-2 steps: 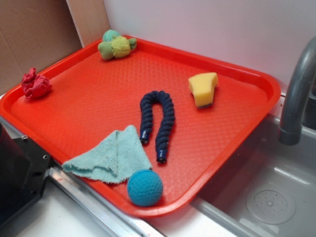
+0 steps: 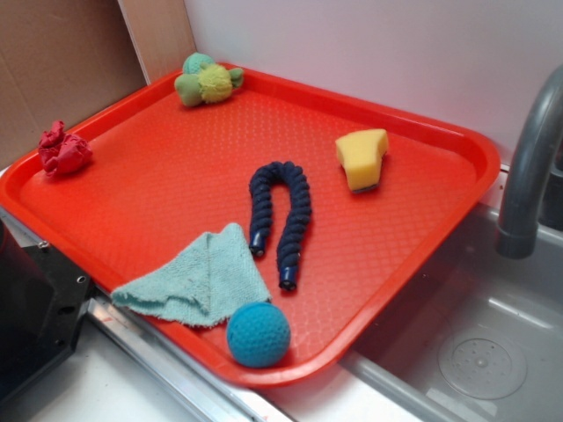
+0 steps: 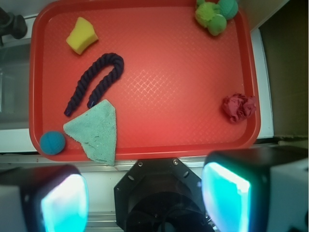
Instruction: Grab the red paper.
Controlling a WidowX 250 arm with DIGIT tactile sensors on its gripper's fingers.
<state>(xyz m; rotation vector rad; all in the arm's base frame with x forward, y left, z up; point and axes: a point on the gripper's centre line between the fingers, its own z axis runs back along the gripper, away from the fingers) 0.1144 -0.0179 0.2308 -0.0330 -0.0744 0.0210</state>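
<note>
Wrist view: the end effector (image 3: pixel 145 200) hangs high above the near edge of the tray (image 3: pixel 145 150), its fingers (image 3: pixel 226 195) spread wide apart and grasping nothing. The red paper (image 3: pixel 238 107) lies on the tray near its right rim, ahead and to the right of the end effector and well apart from it. In the exterior view the red paper (image 2: pixel 62 150) sits at the tray's (image 2: pixel 422 132) left edge, clear of the cloth (image 2: pixel 198 280), rope (image 2: pixel 281 215), sponge (image 2: pixel 361 156), ball (image 2: pixel 258 334) and green toy (image 2: pixel 206 81).

Compared with the exterior view a moment earlier, nothing has shifted; every item holds its position. Judgement: the approach has not begun. The next move calls for travel forward and right, then descent over the paper.
</note>
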